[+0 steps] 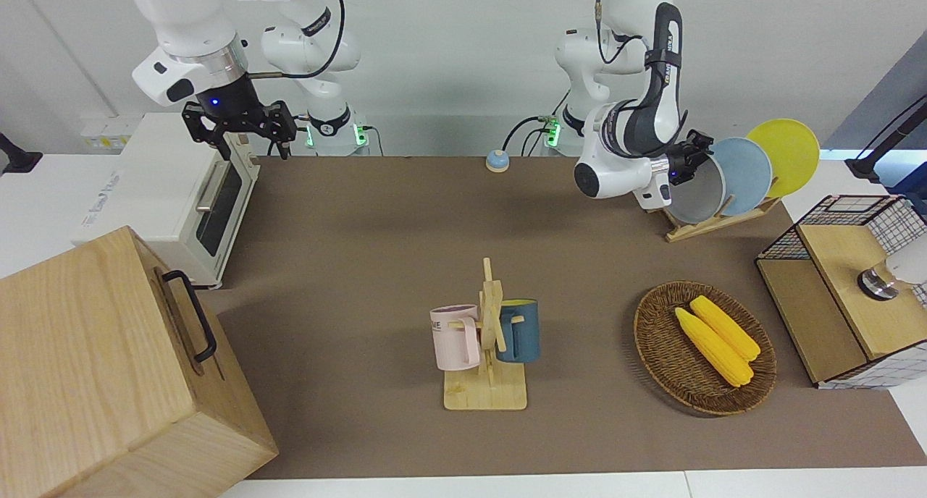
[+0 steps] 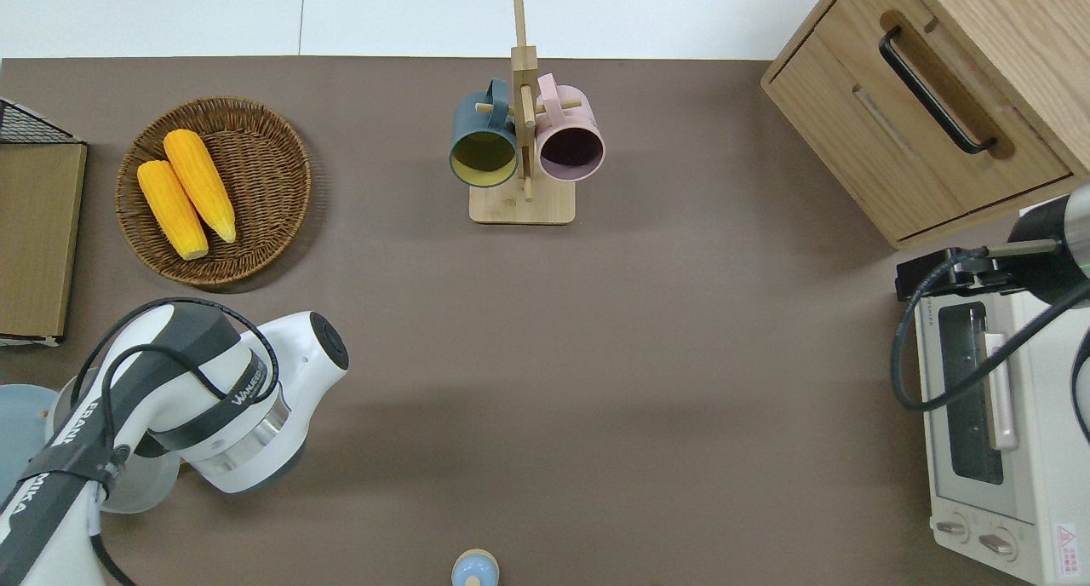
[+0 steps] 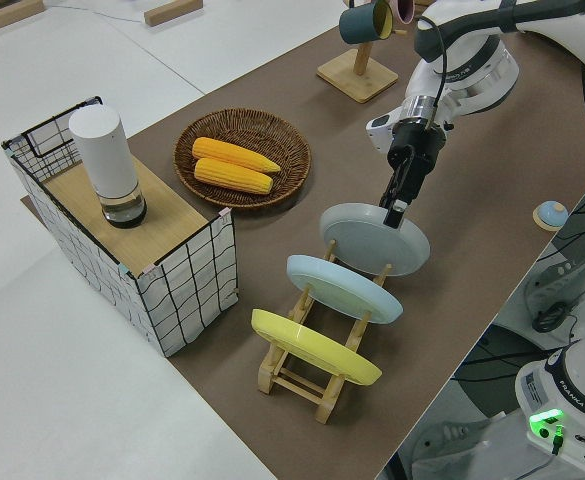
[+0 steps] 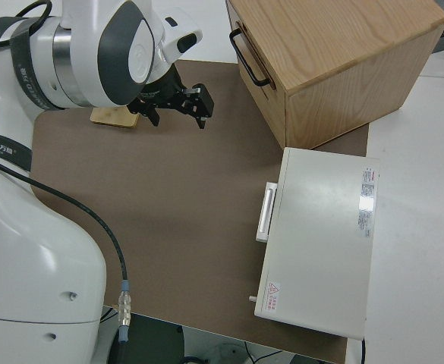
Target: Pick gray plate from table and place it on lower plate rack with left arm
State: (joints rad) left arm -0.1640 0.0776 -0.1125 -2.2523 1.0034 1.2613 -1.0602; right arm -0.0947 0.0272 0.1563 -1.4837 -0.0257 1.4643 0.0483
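Note:
The gray plate (image 3: 367, 238) stands tilted in the end slot of the lower plate rack (image 3: 302, 375), the slot nearest the table's middle. My left gripper (image 3: 396, 208) reaches down to the plate's upper rim, and its fingers are shut on that rim. From the front, the gray plate (image 1: 699, 190) leans on the rack (image 1: 713, 223) with the left gripper (image 1: 689, 156) at its edge. The right arm is parked, its gripper (image 1: 250, 147) open and holding nothing.
A light blue plate (image 3: 342, 288) and a yellow plate (image 3: 312, 345) fill the other rack slots. Nearby are a wicker basket (image 1: 652, 317) with corn, a wire crate (image 1: 833, 216), a mug stand (image 1: 487, 393), a toaster oven (image 1: 166, 194) and a wooden cabinet (image 1: 94, 368).

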